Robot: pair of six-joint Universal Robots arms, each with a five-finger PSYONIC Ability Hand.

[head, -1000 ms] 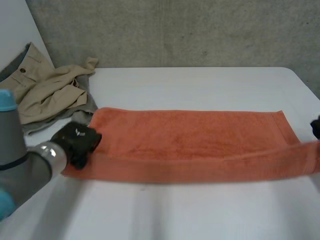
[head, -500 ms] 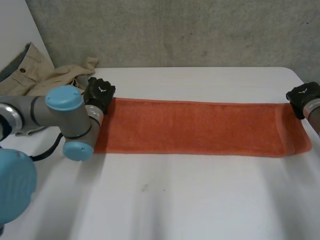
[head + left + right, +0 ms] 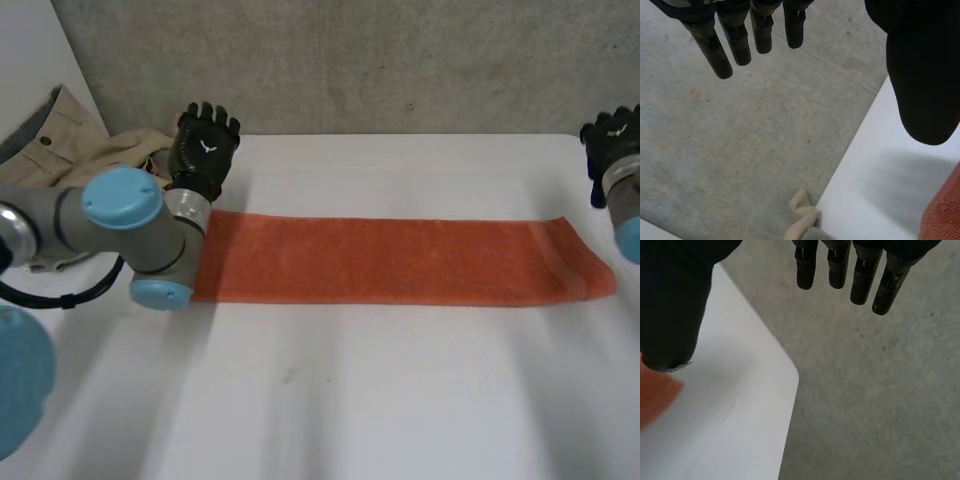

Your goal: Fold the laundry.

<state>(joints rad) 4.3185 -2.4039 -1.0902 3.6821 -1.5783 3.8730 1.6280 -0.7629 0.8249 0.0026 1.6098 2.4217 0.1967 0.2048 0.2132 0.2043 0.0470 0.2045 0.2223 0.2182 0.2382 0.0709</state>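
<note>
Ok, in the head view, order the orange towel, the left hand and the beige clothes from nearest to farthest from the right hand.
From the right hand:
1. orange towel: its end lies just in front of that hand, right side.
2. left hand: by the towel's other end, left side.
3. beige clothes: beyond the left hand, far left.

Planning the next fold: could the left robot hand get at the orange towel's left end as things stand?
Probably yes: the left robot hand is open just past the orange towel there, nothing between them.
</note>
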